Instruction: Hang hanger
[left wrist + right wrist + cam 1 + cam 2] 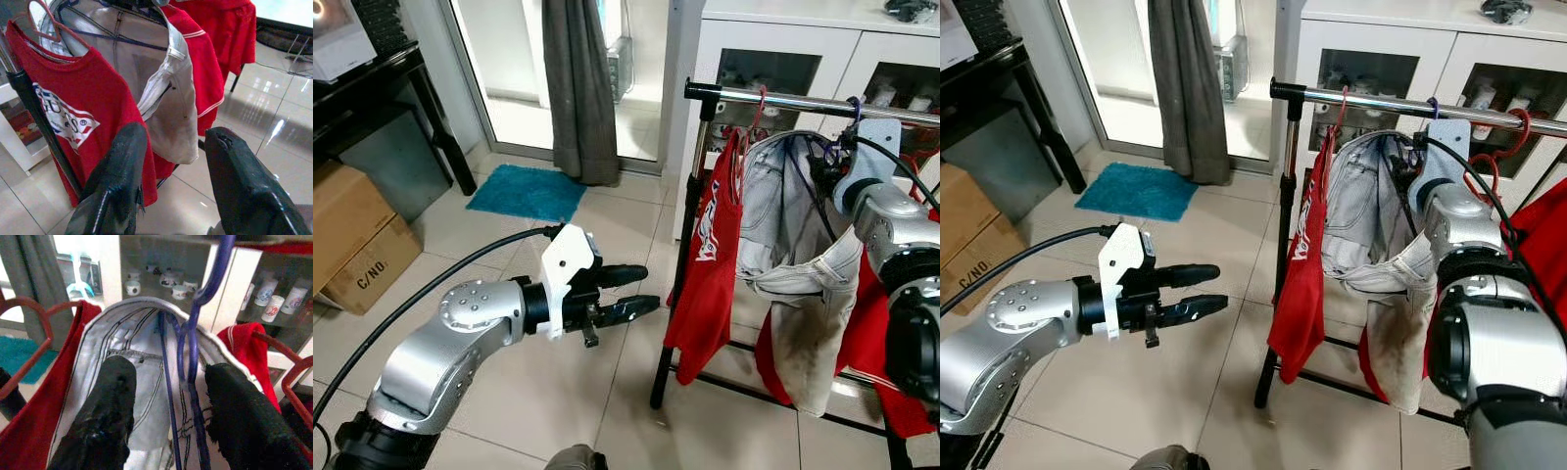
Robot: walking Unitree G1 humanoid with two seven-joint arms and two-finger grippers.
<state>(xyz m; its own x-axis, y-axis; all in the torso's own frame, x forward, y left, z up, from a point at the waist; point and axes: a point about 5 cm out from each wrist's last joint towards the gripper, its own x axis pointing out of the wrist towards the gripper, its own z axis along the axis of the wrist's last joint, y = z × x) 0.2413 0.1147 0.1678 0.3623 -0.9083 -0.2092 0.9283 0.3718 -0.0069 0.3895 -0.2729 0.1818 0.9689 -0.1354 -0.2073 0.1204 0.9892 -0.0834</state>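
The right claw [166, 431] is up at the rail [1400, 102], fingers spread, the blue hanger [195, 357] carrying pale jeans [803, 255] between them, seemingly hooked on already; the left claw [631, 294] waits open and empty near the red shirt [715, 264]

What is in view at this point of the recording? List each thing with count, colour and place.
Clothes rack: one, silver bar on black post, before the cabinet.
Blue hanger: one, carrying the pale jeans, hook over the bar.
Red shirts: at least two, either side of the jeans.
White cabinet: one, behind the rack.
Teal mat: one, on the floor by the door.
Grey curtain: one, at the door.
Cardboard boxes: two, brown, far left.
Left end effector: open, held away from the rack.
Right end effector: open, astride the blue hanger.
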